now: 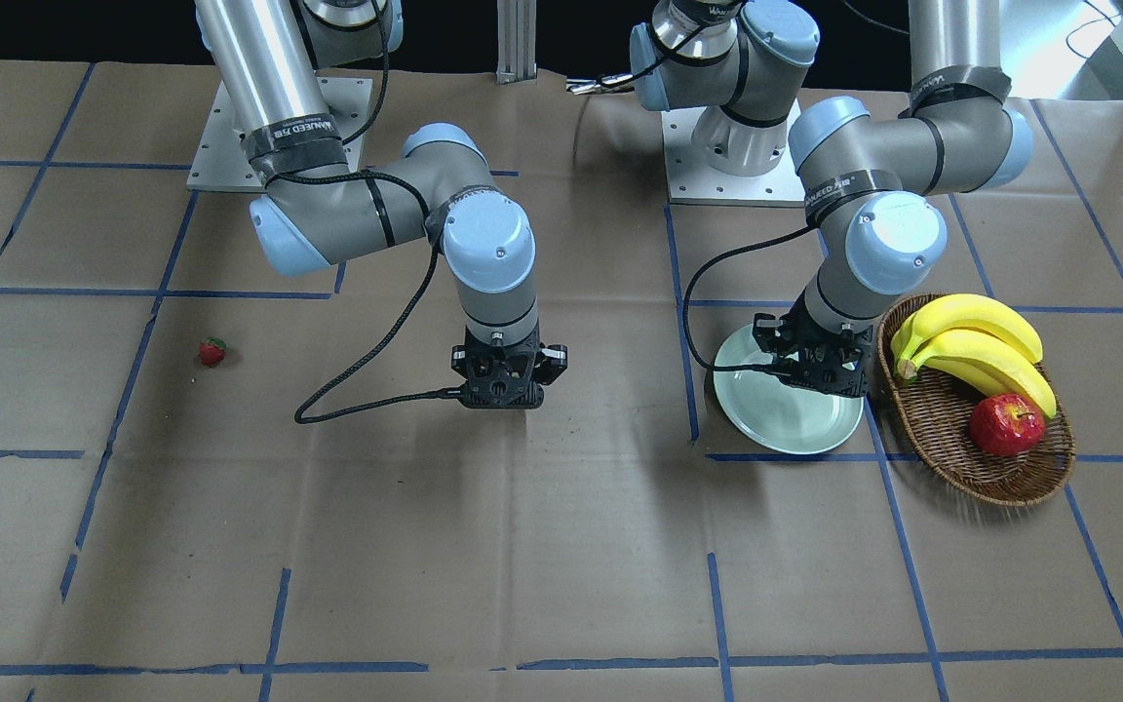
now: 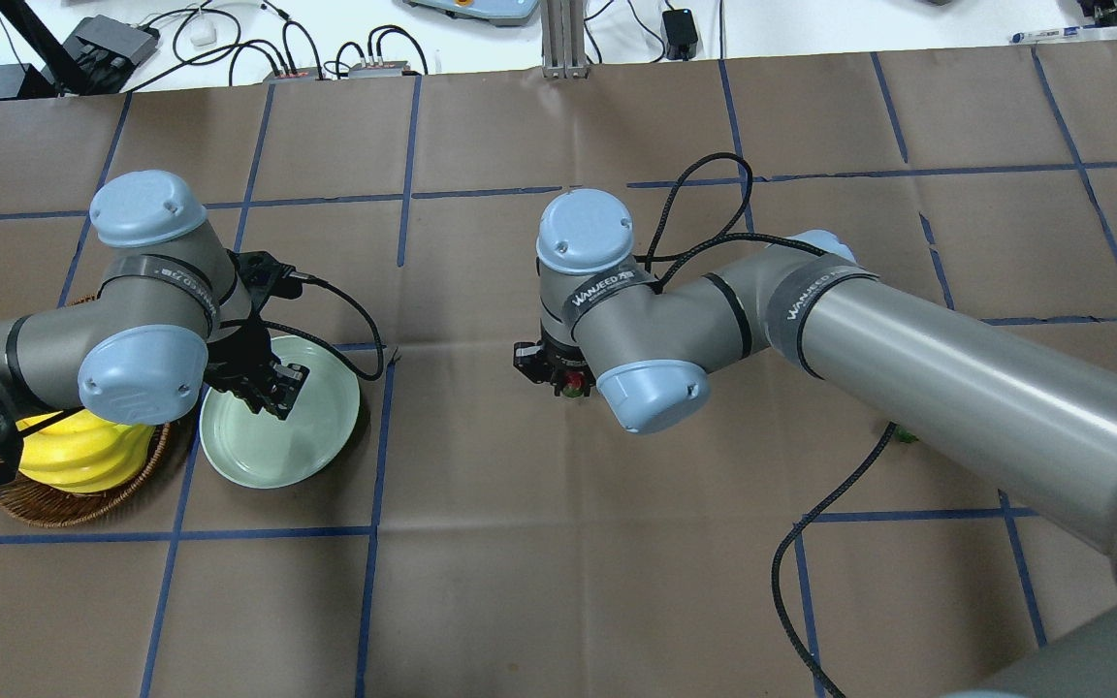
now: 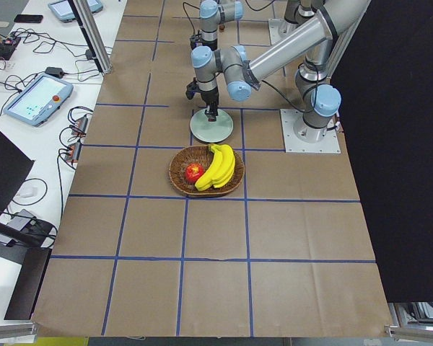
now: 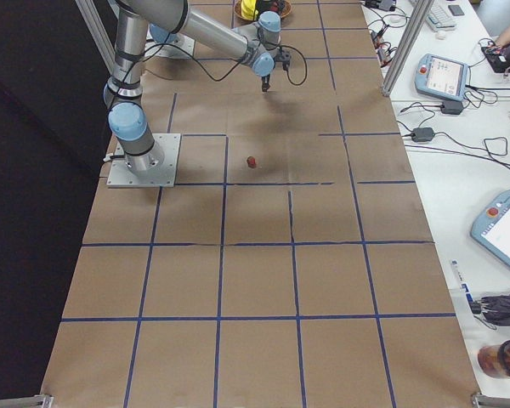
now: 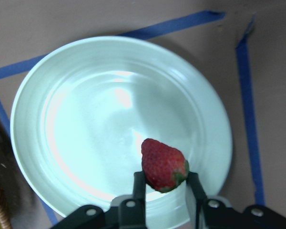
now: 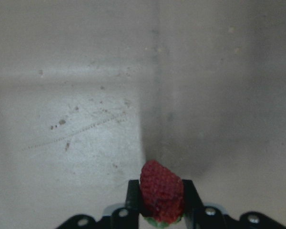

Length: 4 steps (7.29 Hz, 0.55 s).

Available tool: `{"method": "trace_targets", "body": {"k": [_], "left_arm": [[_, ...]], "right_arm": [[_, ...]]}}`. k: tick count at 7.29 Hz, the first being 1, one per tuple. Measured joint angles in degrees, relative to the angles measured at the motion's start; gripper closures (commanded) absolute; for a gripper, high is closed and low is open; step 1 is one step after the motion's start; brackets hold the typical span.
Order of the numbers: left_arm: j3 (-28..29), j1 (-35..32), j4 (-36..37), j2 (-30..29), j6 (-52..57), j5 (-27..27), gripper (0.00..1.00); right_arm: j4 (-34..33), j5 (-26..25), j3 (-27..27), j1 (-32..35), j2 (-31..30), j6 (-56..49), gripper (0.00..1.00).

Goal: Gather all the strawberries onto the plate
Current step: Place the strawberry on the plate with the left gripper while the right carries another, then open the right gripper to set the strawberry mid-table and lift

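The left gripper point(image 5: 164, 183) is pinched on a strawberry point(image 5: 163, 164), with the mint-green plate point(image 5: 62, 119) right beneath it. The right gripper point(image 6: 161, 195) is clamped on a second strawberry point(image 6: 160, 181) above bare brown paper point(image 1: 522, 546) gridded with blue tape point(image 1: 717, 614). A third strawberry point(image 1: 212, 352) lies on the paper well out past the right gripper, away from the left one. Beside the plate a wicker basket point(image 1: 951, 458) holds bananas point(image 1: 971, 351) and an apple point(image 1: 1007, 425). A teach pendant point(image 3: 35, 99) rests on the white side bench.
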Motion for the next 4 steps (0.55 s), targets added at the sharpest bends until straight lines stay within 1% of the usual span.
{"method": "trace_targets", "body": {"k": [1, 2, 3, 4], "left_arm": [[0.0, 0.2, 0.0, -0.2, 0.2, 0.0, 0.20], [0.1, 0.3, 0.0, -0.3, 0.1, 0.0, 0.14], [0.2, 0.3, 0.0, -0.3, -0.1, -0.1, 0.13], [0.4, 0.3, -0.1, -0.4, -0.4, -0.5, 0.12]], "right_arm": [[-0.2, 0.2, -0.7, 0.3, 1.2, 0.6, 0.00], [-0.2, 0.2, -1.1, 0.1, 1.9, 0.8, 0.00], [0.5, 0.3, -2.1, -0.5, 1.6, 0.7, 0.00], [3.9, 0.0, -4.2, -1.4, 0.2, -0.7, 0.00]]}}
